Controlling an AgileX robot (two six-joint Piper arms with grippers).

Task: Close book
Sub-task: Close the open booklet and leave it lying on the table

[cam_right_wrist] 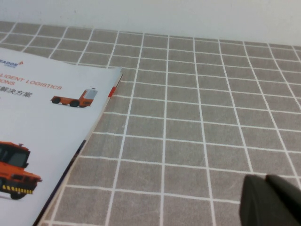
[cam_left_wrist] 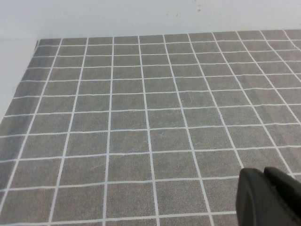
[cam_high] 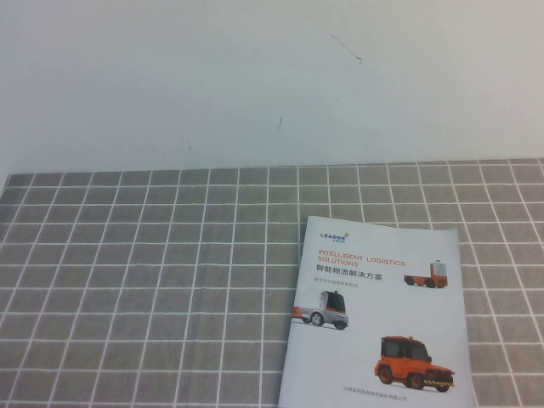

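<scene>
The fingers [cam_left_wrist: 251, 200] of the left gripper [cam_left_wrist: 264, 170] are seen pressed together, empty, low over the grey gridded cloth [cam_left_wrist: 141, 117]. The fingers [cam_right_wrist: 254, 203] of the right gripper [cam_right_wrist: 266, 177] are likewise shut on nothing, and are set apart from the logistics brochure [cam_right_wrist: 42, 127]. The brochure is laid flat and closed, cover up, near the robot's edge of the cloth on the right half, with bare squares left between its near corner and the right fingertips.

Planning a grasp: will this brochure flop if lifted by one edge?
Probably floppy: the brochure looks thin and lies flat. Its smooth cover may slide on the cloth. The left end effector and right end effector hover above the cloth, the right near the brochure.
</scene>
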